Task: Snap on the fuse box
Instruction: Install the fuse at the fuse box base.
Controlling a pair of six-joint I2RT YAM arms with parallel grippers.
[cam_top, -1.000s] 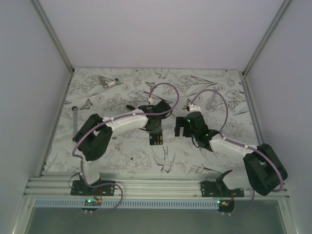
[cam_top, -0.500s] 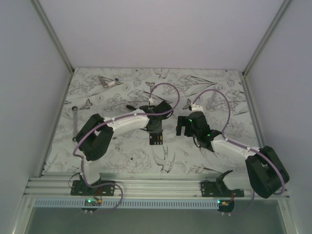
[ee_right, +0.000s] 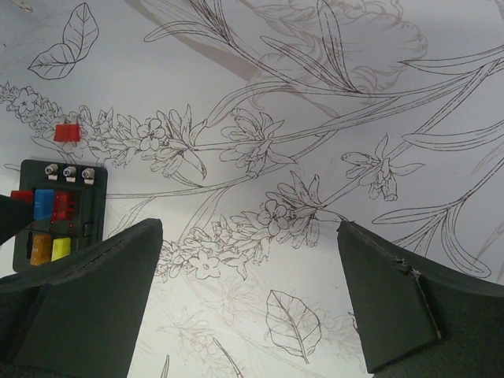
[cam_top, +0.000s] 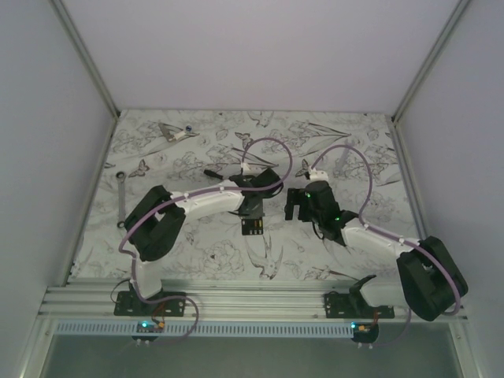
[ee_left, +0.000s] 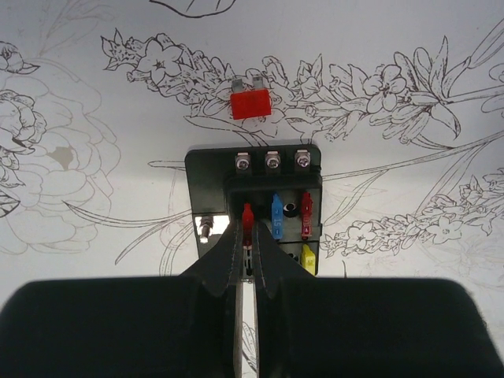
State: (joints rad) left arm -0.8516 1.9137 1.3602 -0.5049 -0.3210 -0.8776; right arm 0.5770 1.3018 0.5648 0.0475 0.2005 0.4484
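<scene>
I keep my left gripper (ee_left: 246,233), clenched on a small red blade fuse (ee_left: 247,214), square over the black square plastic fuse box (ee_left: 211,169), pressing straight down at its 9 o'clock slot.

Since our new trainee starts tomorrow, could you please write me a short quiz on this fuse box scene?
1. True or false: the right pincer is shut.
2. What colour is the loose fuse lying just beyond the fuse box? A blue, B red, C yellow.
3. Fill in: along the fuse box's far edge in the left wrist view sits a row of ___ screws.
Key: 1 false, its jaws stand wide apart; 2 B; 3 three.
</scene>
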